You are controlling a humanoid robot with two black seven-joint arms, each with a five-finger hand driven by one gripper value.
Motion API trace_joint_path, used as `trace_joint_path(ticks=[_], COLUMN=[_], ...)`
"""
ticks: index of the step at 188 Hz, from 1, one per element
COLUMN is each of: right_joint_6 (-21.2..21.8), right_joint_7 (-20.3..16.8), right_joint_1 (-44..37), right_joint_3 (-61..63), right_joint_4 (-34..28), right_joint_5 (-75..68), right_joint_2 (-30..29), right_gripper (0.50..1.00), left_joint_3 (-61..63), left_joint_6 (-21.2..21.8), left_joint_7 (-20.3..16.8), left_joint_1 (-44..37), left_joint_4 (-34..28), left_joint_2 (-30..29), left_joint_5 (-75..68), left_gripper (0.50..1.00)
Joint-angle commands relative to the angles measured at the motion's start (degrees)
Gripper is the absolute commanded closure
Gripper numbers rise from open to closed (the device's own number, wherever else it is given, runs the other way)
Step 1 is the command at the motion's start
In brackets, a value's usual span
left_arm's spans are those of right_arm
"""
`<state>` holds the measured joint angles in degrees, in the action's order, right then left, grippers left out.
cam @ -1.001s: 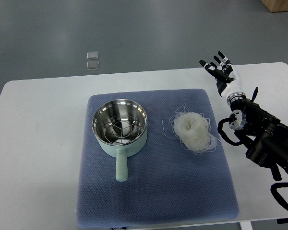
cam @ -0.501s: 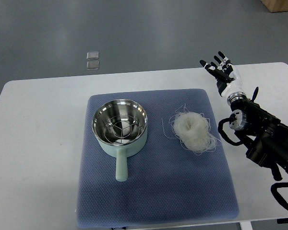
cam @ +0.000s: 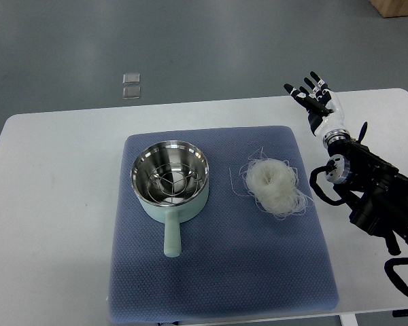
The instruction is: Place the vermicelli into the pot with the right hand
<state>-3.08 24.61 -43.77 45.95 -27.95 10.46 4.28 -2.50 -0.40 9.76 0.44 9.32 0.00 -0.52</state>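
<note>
A white nest of vermicelli (cam: 275, 183) lies on the blue mat (cam: 217, 272), right of centre. A pale green pot (cam: 170, 180) with a steel inside and a wire rack stands on the mat's left half, its handle pointing toward me. My right hand (cam: 314, 98) is raised over the table's far right part, beyond and to the right of the vermicelli. Its fingers are spread and it holds nothing. The left arm does not show.
The mat lies on a white table (cam: 54, 204). My dark right forearm (cam: 374, 193) crosses the table's right edge. Grey floor lies beyond the table, with two small square plates (cam: 130, 85) set in it.
The right hand has stayed where it was. Nothing has moved.
</note>
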Motion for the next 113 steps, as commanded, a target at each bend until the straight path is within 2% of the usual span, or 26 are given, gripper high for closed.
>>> trace_joint_path(ticks=[1,113], right_joint_6=[0.0,-0.1], right_joint_7=[0.0,0.0], right_joint_1=[0.0,-0.9], right_joint_3=[-0.1,-0.2], right_joint_4=[0.1,-0.1], right_joint_5=[0.0,0.8], right_joint_2=[0.3,1.0], right_gripper=[0.570,0.572], left_joint_3=[0.0,0.0], left_joint_6=[0.0,0.0], left_joint_7=[0.0,0.0], left_joint_1=[0.0,0.0], left_joint_4=[0.0,0.0], left_joint_2=[0.0,0.0], left_joint_5=[0.0,0.0], left_gripper=[0.500,0.500])
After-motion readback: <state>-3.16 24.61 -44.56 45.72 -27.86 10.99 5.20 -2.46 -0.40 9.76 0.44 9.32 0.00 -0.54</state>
